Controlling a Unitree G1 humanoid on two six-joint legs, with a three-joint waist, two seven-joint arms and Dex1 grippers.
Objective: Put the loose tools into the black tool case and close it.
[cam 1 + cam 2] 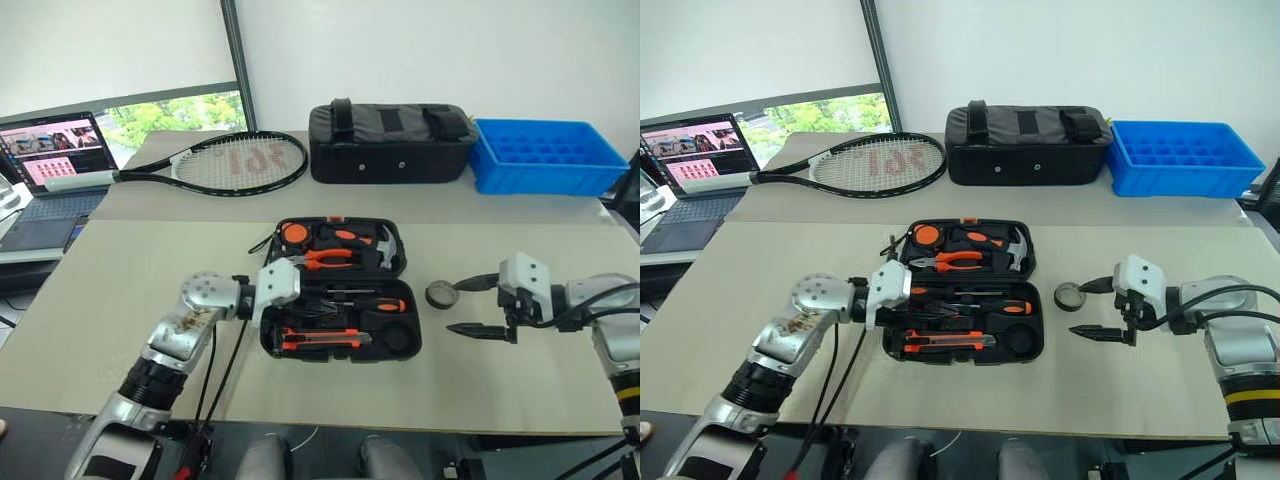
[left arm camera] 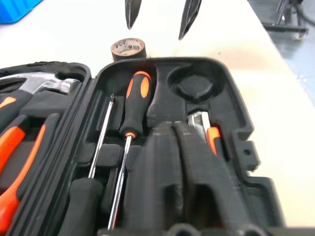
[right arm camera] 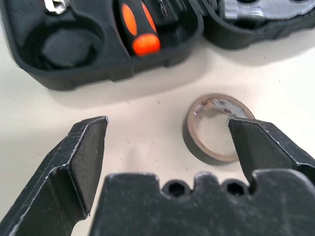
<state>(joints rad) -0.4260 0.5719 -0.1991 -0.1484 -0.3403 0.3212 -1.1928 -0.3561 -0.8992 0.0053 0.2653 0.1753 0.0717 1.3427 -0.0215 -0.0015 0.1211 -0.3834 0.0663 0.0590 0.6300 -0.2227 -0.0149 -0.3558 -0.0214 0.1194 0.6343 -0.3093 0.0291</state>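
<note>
We've got the black tool case [image 1: 340, 290] lying open in the middle of the desk [image 1: 120, 300], and most of the kit looks seated already: screwdrivers [image 2: 134, 105] in their slots, the utility knife [image 1: 325, 342] along the near edge. The round recess at about 4 o'clock inside the case is empty. The tape roll [image 1: 441, 294] is the straggler, sitting on the desk just off the case's 3 o'clock side.

Our right gripper [image 1: 484, 306] is spread wide, holding nothing, hanging just beside the roll at its 4 o'clock; in the wrist view one finger [image 3: 266, 147] already overlaps the roll's rim. Our left gripper [image 2: 189, 196] is over the case's 9 o'clock end, jaws only slightly parted, nothing in them as far as we can tell.

What worries us: the roll is low and round, so a pinch off its middle could squirt it away or roll it toward the desk edge. A finger scraping the desk could stall the close. And the left gripper sitting over the case could jam the lid later.
</note>
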